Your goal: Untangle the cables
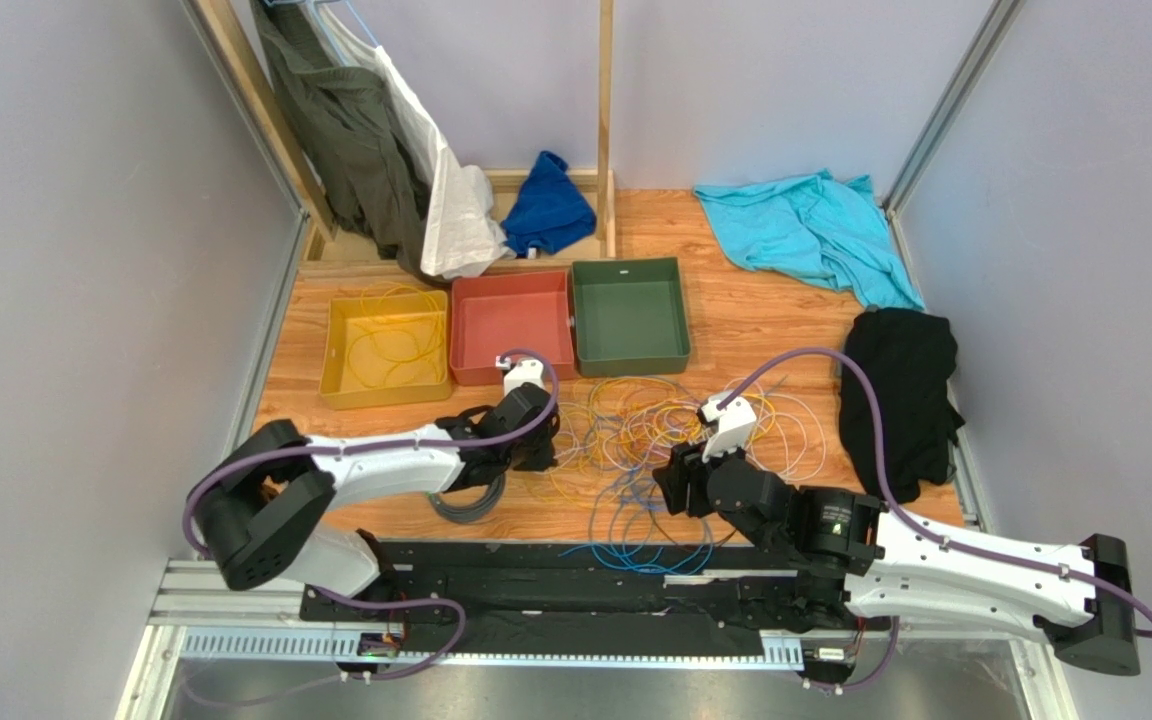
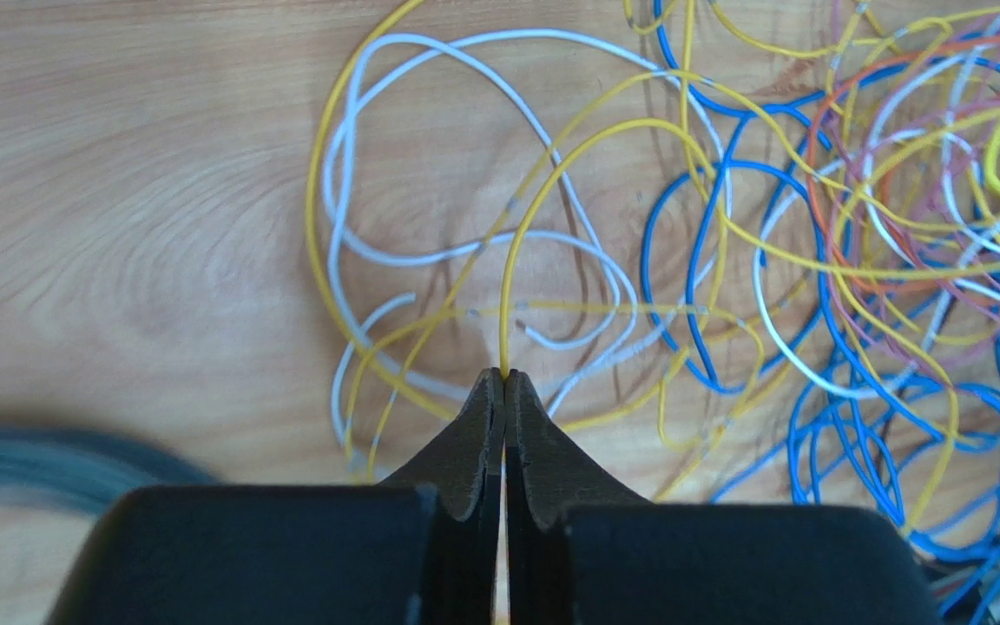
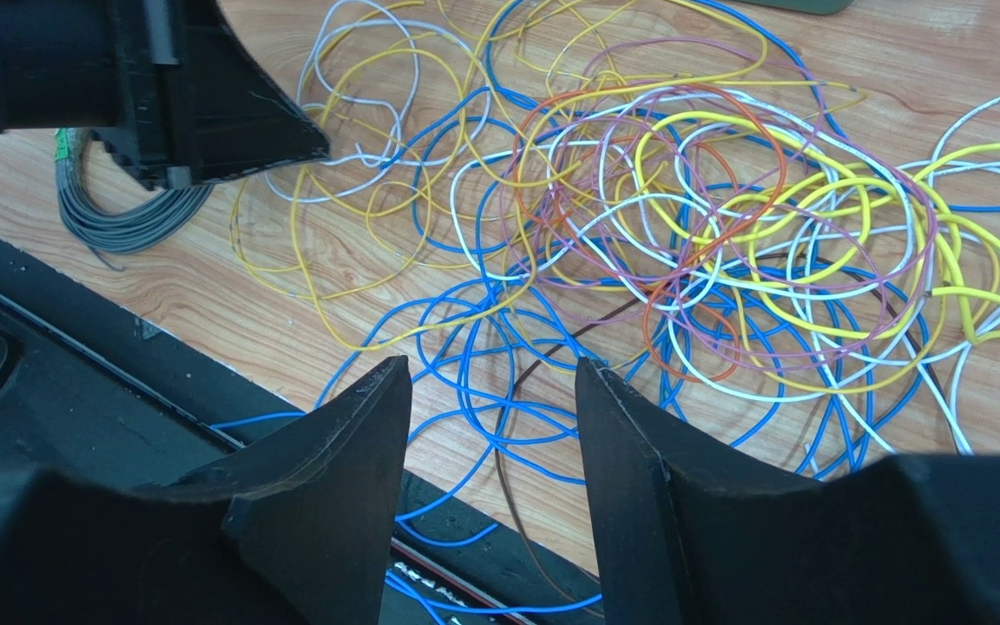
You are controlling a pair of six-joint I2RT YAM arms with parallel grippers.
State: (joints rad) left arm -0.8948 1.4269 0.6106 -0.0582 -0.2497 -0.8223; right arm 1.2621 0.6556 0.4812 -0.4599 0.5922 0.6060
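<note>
The left hand is closed on one thin yellow wire, probably to pull it free from the heap of thin coloured cables by the near edge of the wooden table. The right hand hovers half open, empty.

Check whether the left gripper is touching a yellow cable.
Touching. Left wrist view: the left gripper is shut on the yellow cable, pinched between its fingertips.
</note>
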